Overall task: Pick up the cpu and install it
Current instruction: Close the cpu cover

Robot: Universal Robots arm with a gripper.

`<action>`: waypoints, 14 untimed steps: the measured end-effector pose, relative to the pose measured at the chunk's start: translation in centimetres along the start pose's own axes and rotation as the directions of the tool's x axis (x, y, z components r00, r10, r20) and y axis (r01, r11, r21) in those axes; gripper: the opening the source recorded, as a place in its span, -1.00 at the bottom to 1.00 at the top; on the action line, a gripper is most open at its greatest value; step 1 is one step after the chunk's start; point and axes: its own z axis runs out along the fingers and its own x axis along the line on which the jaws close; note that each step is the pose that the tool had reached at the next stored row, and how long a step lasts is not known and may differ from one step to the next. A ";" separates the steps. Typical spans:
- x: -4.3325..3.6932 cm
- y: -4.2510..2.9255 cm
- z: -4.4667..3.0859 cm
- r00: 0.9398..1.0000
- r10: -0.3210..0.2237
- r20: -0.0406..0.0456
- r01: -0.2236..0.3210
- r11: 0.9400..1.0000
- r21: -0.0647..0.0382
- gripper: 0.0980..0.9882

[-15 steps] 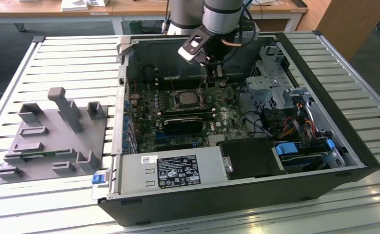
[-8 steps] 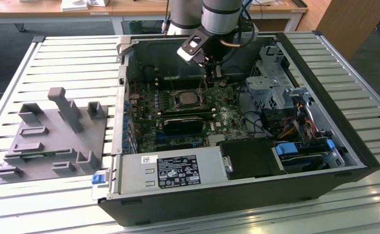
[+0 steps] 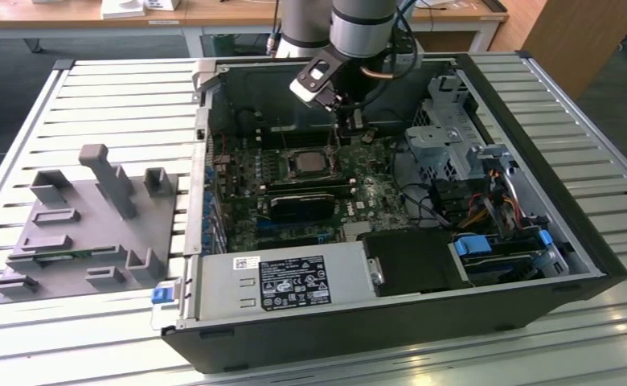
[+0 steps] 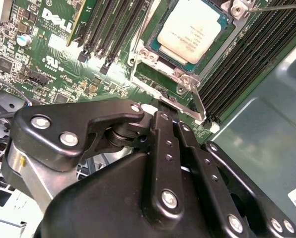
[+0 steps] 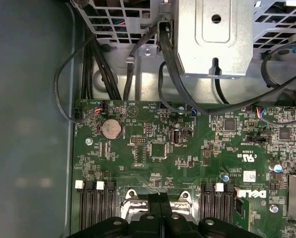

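The cpu lay flat in its socket, apparently seated. The gripper hung just beside the socket's lever, fingers pressed together on nothing, probably to work that latch. Memory slots and the case wall crowded it; open room lay above.

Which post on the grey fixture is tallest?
The middle post of the three at the fixture's far end in the exterior view; it rises well above both neighbours.
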 end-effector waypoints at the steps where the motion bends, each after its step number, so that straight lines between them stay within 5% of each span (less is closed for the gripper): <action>1: 0.00 -0.05 0.02 1.000 0.000 0.000 0.000 1.000 0.000 -0.98; 14: 0.01 -0.68 0.28 1.000 0.000 0.000 0.000 1.000 0.004 -0.98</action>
